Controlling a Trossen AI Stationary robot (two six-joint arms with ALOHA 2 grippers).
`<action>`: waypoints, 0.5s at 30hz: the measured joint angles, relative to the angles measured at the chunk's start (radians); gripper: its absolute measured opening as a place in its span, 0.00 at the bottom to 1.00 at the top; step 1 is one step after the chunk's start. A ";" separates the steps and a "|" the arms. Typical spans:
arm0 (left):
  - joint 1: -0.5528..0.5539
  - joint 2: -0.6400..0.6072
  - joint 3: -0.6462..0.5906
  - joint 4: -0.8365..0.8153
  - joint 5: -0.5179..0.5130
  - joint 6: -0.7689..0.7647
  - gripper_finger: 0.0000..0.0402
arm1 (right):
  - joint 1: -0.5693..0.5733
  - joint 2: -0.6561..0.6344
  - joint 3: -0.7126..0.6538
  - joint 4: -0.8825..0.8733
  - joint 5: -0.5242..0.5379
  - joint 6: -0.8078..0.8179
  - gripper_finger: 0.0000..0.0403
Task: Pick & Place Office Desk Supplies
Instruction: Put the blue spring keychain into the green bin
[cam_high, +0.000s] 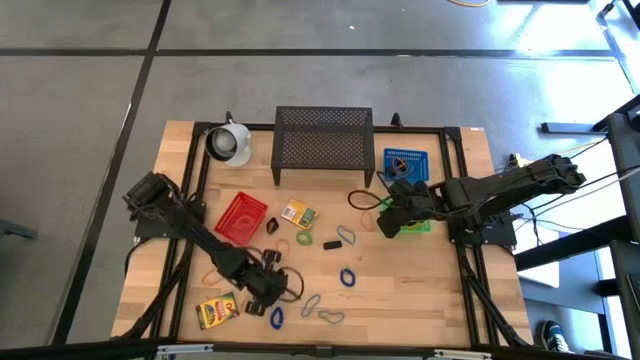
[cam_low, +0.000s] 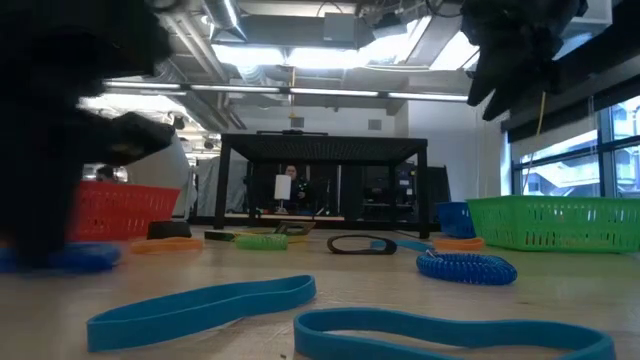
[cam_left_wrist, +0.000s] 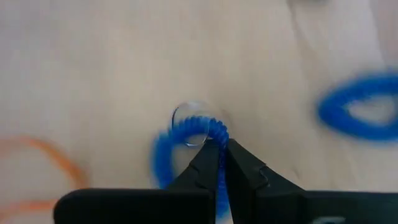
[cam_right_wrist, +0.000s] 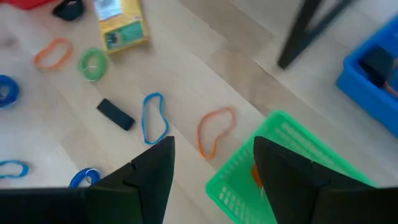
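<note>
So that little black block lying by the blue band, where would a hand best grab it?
Across its narrow width, from straight above. The black block lies flat on the table and is long and slim, so fingers set on its two long sides would span it easily. The blue band lies close beside one end, so gripping near the middle should avoid snagging it. The right hand is open.

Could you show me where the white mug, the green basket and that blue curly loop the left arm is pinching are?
white mug (cam_high: 229, 143), high view, on its side wall.
green basket (cam_right_wrist: 281, 146), right wrist view, on its mesh wall near the rim.
blue curly loop (cam_left_wrist: 200, 126), left wrist view, on the arc just ahead of the shut left tool (cam_left_wrist: 222, 152).
</note>
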 joint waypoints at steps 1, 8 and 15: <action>0.009 -0.020 0.003 0.027 -0.018 0.007 0.01 | 0.000 0.000 0.000 0.019 -0.002 -0.041 0.54; 0.093 -0.150 0.006 0.225 -0.101 0.109 0.01 | 0.002 0.000 0.000 0.247 -0.118 -0.439 0.54; 0.219 -0.181 0.009 0.634 -0.125 0.176 0.01 | 0.044 0.000 0.000 0.399 -0.286 -0.802 0.54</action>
